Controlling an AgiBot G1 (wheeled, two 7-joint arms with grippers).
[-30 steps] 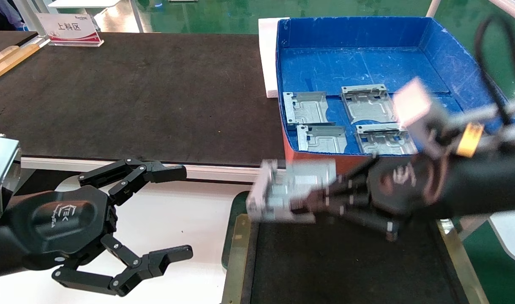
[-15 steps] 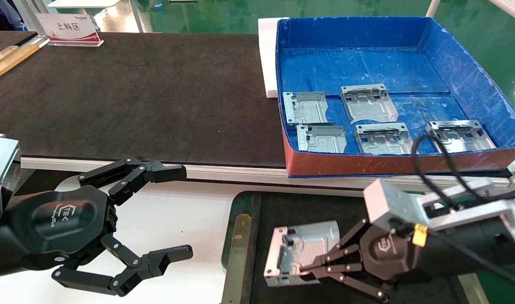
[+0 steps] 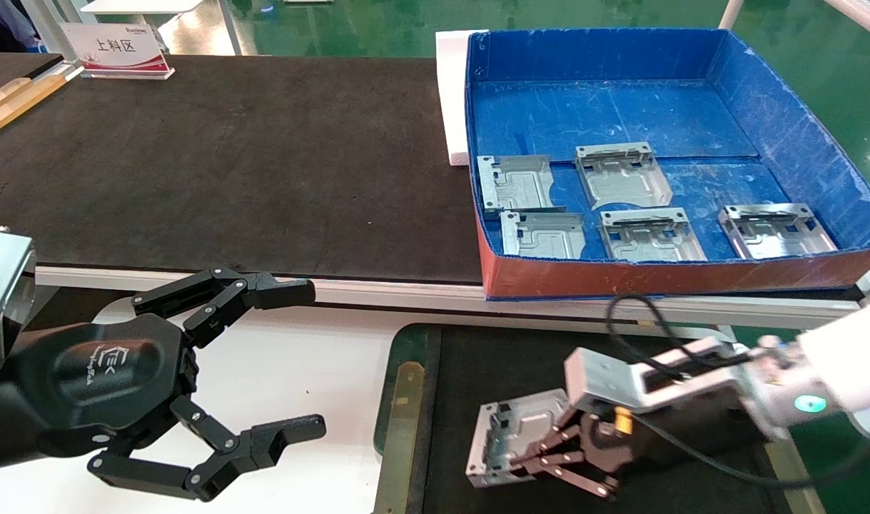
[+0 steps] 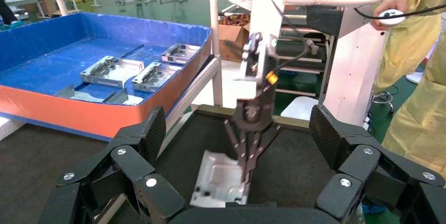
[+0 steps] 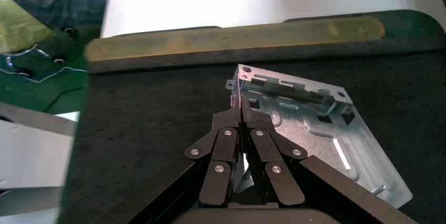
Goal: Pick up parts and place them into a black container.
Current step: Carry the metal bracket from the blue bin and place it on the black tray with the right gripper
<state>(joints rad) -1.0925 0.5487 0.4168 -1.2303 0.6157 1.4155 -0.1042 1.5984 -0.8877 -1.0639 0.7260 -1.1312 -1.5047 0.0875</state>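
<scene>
My right gripper [image 3: 531, 457] is shut on the edge of a silver-grey metal part [image 3: 513, 439] and holds it low over the black container [image 3: 477, 357], near that tray's left side. The right wrist view shows the fingers [image 5: 231, 116] pinched on the part's [image 5: 315, 134] bent side wall, above the black felt floor [image 5: 147, 129]. The left wrist view shows the same part [image 4: 218, 176] under the right gripper [image 4: 246, 174]. Several more parts [image 3: 624, 175] lie in the blue box. My left gripper [image 3: 292, 357] is open and empty, parked at the left over the white surface.
The blue box [image 3: 691, 57] with a red front wall [image 3: 620, 277] stands behind the tray on the long black mat table [image 3: 228, 157]. Brass strips [image 3: 399, 428] line the tray's left side. A white sign [image 3: 117, 46] stands at the far left. A person in yellow [image 4: 421, 77] stands beyond.
My right gripper has carried the part from the red front wall of the blue box down and toward me into the black tray, now lower and slightly further right. The left arm has not moved.
</scene>
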